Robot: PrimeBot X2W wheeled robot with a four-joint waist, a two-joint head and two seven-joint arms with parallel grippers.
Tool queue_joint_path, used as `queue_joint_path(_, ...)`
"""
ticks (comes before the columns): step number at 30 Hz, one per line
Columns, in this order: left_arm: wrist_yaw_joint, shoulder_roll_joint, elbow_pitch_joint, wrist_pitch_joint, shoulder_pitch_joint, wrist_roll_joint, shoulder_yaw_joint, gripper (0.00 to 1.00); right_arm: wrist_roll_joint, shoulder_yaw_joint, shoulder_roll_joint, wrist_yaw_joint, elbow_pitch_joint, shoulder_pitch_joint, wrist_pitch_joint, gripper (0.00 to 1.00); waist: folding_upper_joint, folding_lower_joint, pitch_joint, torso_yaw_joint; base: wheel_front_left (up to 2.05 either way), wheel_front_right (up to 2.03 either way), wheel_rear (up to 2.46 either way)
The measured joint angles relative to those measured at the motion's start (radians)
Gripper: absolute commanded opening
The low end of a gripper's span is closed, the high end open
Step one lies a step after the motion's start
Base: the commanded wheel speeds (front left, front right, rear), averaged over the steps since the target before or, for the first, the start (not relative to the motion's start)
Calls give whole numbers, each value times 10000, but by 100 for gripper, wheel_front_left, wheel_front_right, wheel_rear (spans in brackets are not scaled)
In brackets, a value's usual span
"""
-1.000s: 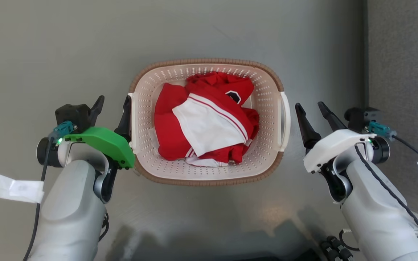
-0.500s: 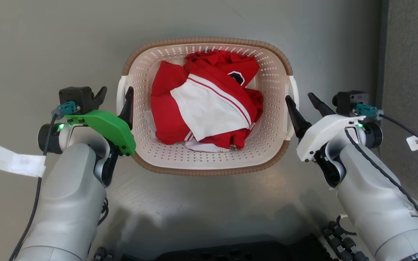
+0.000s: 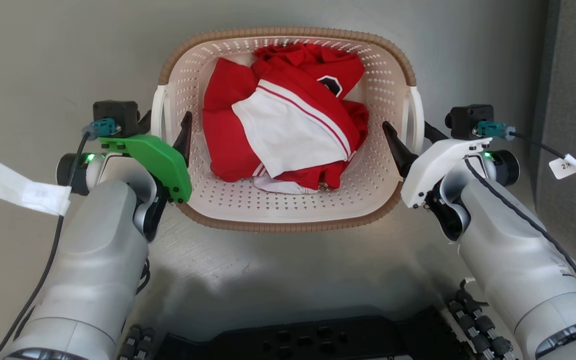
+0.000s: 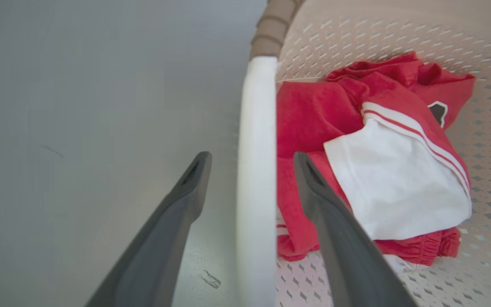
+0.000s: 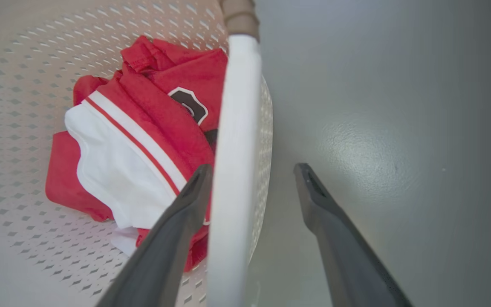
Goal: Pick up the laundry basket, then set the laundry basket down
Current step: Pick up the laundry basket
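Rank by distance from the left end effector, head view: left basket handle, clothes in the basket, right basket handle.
1. Left handle: between the left end effector's fingers.
2. Red and white clothes: middle of the laundry basket.
3. Right handle: far side, at the right end effector.

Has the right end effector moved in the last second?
Yes. The right end effector moved left toward the laundry basket: its fingers, earlier clear of the white handle, now straddle it.

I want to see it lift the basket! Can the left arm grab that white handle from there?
Probably yes. The left gripper is open with the white handle between its fingers, one inside the laundry basket, one outside, nothing blocking.
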State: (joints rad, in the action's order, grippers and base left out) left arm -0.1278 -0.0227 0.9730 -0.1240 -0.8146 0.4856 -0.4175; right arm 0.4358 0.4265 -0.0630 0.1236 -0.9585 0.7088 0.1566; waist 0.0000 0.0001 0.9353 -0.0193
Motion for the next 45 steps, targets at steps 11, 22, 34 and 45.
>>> queue_joint_path(11,-12,8,339,2,-134,589,-441,0,723,506,-2,6,-100,347,29,100,0,0,154,156,0,0,0)
queue_joint_path(22,-36,38,537,75,-261,1195,-915,0,1206,926,-33,-42,-385,578,221,0,0,0,75,143,0,0,0)
queue_joint_path(34,-36,13,846,42,-237,1843,-1304,0,1841,1586,-75,-104,-508,592,410,0,0,0,-575,92,0,0,0)
queue_joint_path(45,-36,2,1141,349,365,2462,-1749,0,2844,2301,-86,-104,-663,87,44,0,0,-1,-1749,-19,0,0,0)
